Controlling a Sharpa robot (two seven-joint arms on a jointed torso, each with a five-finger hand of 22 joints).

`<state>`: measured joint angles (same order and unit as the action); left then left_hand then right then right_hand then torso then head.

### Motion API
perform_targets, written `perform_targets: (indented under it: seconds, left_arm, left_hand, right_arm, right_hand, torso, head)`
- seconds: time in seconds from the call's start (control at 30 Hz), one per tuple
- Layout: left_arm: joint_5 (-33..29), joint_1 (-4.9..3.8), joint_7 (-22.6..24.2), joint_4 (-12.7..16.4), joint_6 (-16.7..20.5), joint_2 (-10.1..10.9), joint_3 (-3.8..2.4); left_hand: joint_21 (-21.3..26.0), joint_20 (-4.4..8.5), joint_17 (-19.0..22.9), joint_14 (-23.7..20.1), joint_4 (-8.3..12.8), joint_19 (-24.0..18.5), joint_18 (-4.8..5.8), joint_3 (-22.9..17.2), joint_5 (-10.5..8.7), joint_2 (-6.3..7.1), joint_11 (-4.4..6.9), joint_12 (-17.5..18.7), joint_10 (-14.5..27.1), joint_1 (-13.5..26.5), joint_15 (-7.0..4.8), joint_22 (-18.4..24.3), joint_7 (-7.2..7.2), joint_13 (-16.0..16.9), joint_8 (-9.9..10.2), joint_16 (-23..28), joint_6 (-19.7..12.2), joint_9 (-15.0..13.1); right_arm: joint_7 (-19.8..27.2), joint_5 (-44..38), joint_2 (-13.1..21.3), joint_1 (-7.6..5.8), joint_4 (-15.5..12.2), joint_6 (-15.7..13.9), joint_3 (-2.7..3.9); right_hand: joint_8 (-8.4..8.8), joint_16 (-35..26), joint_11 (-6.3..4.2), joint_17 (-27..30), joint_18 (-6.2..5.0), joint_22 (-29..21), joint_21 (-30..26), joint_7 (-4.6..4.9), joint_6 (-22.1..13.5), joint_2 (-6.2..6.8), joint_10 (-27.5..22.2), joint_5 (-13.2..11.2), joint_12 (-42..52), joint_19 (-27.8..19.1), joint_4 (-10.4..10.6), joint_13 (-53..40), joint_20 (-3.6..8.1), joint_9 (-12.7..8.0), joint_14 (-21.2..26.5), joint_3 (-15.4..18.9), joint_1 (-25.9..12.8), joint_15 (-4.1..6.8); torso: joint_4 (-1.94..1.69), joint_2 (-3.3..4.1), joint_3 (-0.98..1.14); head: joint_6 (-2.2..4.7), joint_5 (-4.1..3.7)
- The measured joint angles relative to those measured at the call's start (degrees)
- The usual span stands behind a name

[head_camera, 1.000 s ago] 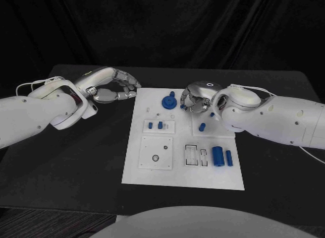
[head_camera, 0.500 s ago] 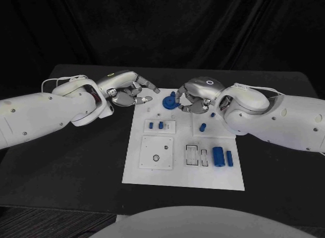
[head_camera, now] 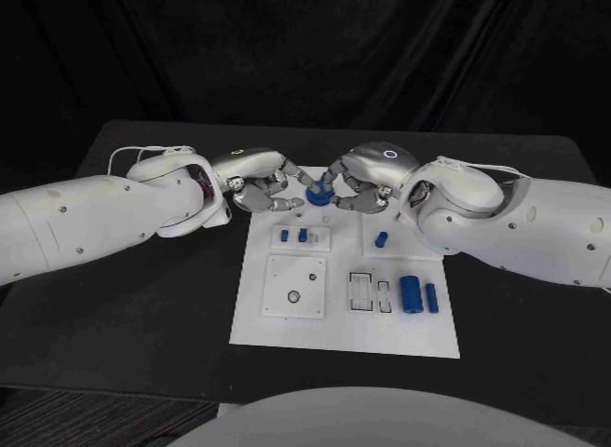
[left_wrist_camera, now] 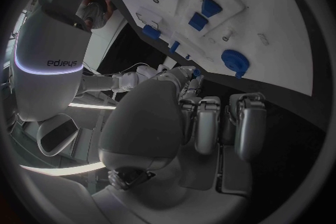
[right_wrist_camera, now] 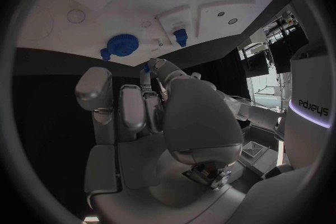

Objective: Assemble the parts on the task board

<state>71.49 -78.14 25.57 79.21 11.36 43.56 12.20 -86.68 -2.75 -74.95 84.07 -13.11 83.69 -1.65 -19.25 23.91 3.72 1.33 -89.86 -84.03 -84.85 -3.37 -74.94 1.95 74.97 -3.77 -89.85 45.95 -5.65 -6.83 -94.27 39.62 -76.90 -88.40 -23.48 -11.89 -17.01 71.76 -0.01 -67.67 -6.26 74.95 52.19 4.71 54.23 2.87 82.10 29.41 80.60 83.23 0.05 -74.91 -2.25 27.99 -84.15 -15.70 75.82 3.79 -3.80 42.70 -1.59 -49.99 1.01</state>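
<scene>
Reaching in from both sides, the left hand [head_camera: 262, 186] and right hand [head_camera: 357, 182] meet at the blue gear [head_camera: 317, 195] on the task board [head_camera: 344, 331] (fingers curled; whether either grips it, I cannot tell).

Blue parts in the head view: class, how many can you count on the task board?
6: a gear between the hands, two small pegs, one peg, a cylinder, a pin. Hands may hide others.

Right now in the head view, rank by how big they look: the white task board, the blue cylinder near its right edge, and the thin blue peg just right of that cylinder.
Largest to smallest:
1. task board
2. blue cylinder
3. thin blue peg, about as long but much thinner
</scene>
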Motion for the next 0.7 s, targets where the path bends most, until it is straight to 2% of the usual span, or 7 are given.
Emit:
perform_targets:
  seconds: [0.07, 0.13, 0.7]
  left_arm:
    - [0.1, 0.09, 0.0, -0.1, -0.3, -0.1, 0.00]
    - [0.3, 0.23, 0.0, -0.1, -0.5, -0.1, -0.01]
    - [0.7, 0.64, 0.2, -0.5, -1.2, -0.6, -0.01]
  left_hand:
    - [-1.0, 0.00, 0.0, 0.0, 0.3, 0.0, 0.00, -0.3, 0.11, -0.04, 0.00, 0.0, 0.0, 0.4, 0.00, 0.0, 0.14, 0.0, 0.0, 0.0, 0.1, 0.0]
    - [-1.8, 0.00, 0.0, 0.0, 0.5, 0.0, 0.90, -0.5, 0.11, 0.01, 0.00, 0.0, 0.0, 0.4, 0.00, 0.0, 0.30, 0.0, 0.0, 0.0, 0.5, 0.0]
    - [-2.0, 0.00, 0.0, 0.0, 0.9, 0.0, 0.89, -0.9, 0.34, 0.01, 0.00, 0.0, 0.0, 0.4, 0.00, 0.0, 0.21, 0.0, 0.0, 0.0, 0.6, 0.2]
  right_arm:
    - [0.0, -0.1, 0.0, 0.00, 0.1, 0.0, 0.00]
    - [0.0, -0.2, 0.0, 0.00, 0.2, 0.0, 0.00]
    - [0.0, -0.4, -0.1, -0.01, 0.0, 0.1, 0.00]
  right_hand:
    - [0.04, 0.0, 0.00, 0.0, 0.00, 0.0, 0.0, 0.00, 0.0, 0.00, 0.0, -0.2, 0.0, 0.0, 0.0, 0.0, 0.00, 0.0, 0.0, 0.0, 0.0, 0.00]
    - [0.05, 0.0, 0.00, 0.0, 0.00, 0.0, 0.0, 0.00, 0.0, 0.00, 0.0, -0.3, 0.0, 0.0, -0.1, 0.0, 0.00, 0.3, 0.0, 0.1, 0.0, 0.00]
    - [0.20, 0.2, 0.00, 0.0, 0.00, 0.0, 0.0, -0.11, -0.3, 0.30, 0.0, -0.9, 0.0, 0.0, -0.1, 0.0, 0.00, 1.0, 0.0, 0.1, -0.3, 0.00]
  torso:
    - [-0.03, 0.02, -0.01]
    - [-0.10, 0.04, -0.01]
    - [-0.04, 0.04, -0.07]
  head:
    - [0.00, -0.14]
    - [0.00, -0.24]
    - [0.00, -0.24]
